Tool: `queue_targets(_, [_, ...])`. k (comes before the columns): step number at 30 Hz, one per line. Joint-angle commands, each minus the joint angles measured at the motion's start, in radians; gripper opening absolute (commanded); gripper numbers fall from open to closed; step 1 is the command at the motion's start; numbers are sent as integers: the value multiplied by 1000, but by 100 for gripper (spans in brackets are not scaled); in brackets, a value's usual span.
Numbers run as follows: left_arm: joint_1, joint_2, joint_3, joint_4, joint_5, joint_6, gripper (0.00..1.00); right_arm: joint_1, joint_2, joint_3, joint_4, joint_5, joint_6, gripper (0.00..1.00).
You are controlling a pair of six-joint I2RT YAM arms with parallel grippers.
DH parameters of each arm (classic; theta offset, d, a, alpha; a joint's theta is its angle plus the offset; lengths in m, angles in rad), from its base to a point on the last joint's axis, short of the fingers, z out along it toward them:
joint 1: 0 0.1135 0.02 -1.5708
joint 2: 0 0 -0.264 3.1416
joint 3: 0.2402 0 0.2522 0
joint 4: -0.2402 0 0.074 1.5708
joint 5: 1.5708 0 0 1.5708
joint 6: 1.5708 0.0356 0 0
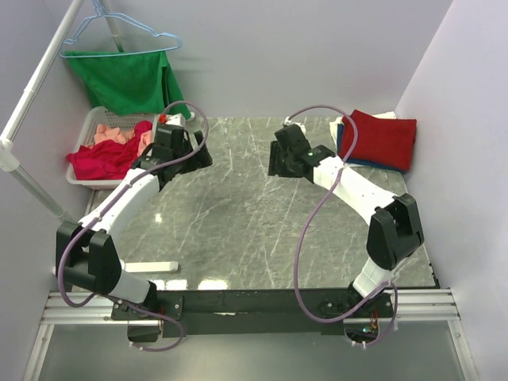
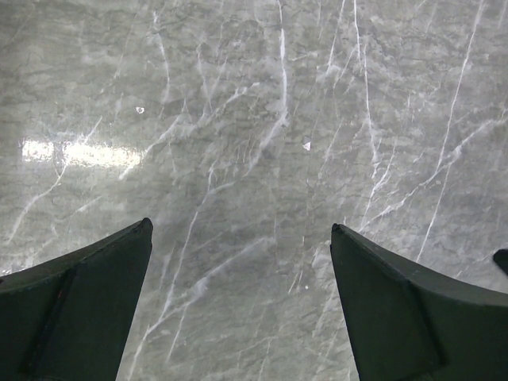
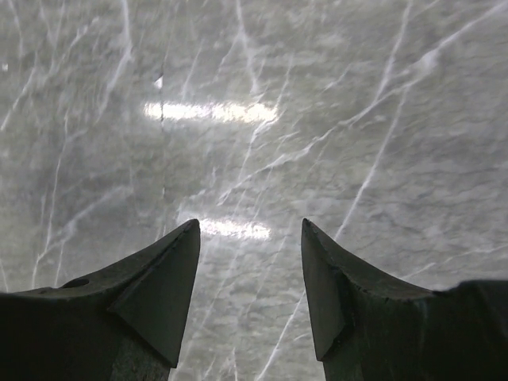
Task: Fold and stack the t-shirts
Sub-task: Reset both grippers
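Between shirts: left end effector [image 2: 240, 225] and right end effector [image 3: 250, 224] hang released, empty; next, probably grab crimson t-shirt [image 1: 99, 163] from basket [image 1: 87, 127].

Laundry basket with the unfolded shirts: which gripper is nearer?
Left. The left gripper hovers just right of the basket; the right gripper is past table centre, closer to the folded red shirt.

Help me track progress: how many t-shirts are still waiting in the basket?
2: a crimson t-shirt lying in the front of the basket, and a salmon-pink t-shirt bunched behind it. Others may be hidden underneath.
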State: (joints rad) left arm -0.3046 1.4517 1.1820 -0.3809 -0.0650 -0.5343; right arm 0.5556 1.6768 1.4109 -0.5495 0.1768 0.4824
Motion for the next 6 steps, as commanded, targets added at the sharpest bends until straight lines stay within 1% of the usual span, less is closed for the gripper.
queue_targets(1, [-21,-36,-4,14,-48,23,99,36,-37,-20,36,-25,16,61])
queue_targets(6, [-30,-36,-1,4,-78,19,100,61,-35,-30,36,-23,22,60])
